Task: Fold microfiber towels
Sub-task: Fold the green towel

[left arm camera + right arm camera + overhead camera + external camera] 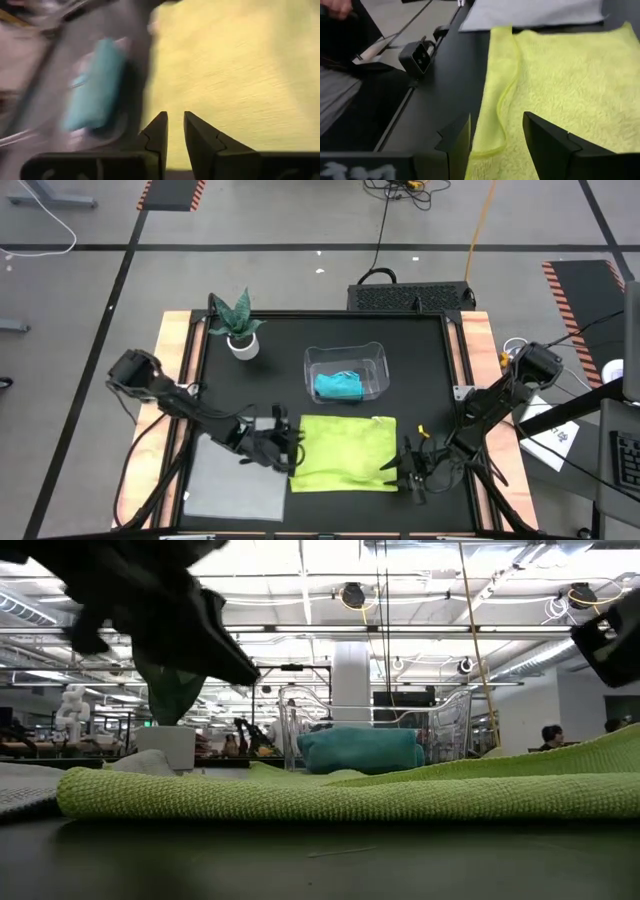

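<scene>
Both claws apart — left claw [292, 452] narrowly, right claw [400, 471] wider — at yellow-green towel [345, 448]; align edges before creasing.

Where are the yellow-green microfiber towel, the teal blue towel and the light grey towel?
yellow-green microfiber towel [345, 450], high view, middle of the flat cloth.
teal blue towel [338, 386], high view, middle of the bundle in the clear bin.
light grey towel [235, 485], high view, centre of the cloth.

Grey floor [90, 290] w/ black tape lines, ceiling strip lights [300, 630].
</scene>
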Robot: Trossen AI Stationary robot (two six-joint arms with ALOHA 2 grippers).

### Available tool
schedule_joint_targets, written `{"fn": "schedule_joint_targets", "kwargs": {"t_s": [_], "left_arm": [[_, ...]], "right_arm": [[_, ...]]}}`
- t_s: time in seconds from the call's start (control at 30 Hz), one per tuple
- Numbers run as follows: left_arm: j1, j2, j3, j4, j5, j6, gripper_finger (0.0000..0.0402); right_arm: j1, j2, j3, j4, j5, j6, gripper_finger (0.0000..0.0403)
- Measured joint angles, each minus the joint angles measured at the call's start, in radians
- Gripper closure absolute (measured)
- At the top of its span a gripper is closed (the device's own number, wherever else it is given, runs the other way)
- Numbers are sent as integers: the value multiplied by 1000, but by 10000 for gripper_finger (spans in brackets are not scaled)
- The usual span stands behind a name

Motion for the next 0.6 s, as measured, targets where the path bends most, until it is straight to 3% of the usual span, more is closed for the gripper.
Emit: {"fn": "schedule_joint_targets", "kwargs": {"t_s": [0.1, 0.23, 0.43, 0.6], "left_arm": [[-28, -42, 0, -64, 129, -93, 335], [-68, -30, -2, -83, 137, -194, 335], [-100, 44, -3, -57, 277, -290, 335], [-136, 94, -3, -7, 330, -360, 334]], "right_arm": [[0, 32, 0, 1, -3, 37, 229], [0, 70, 0, -16, -3, 50, 229], [0, 95, 0, 19, -37, 72, 229], [15, 96, 0, 42, -78, 113, 229]]}}
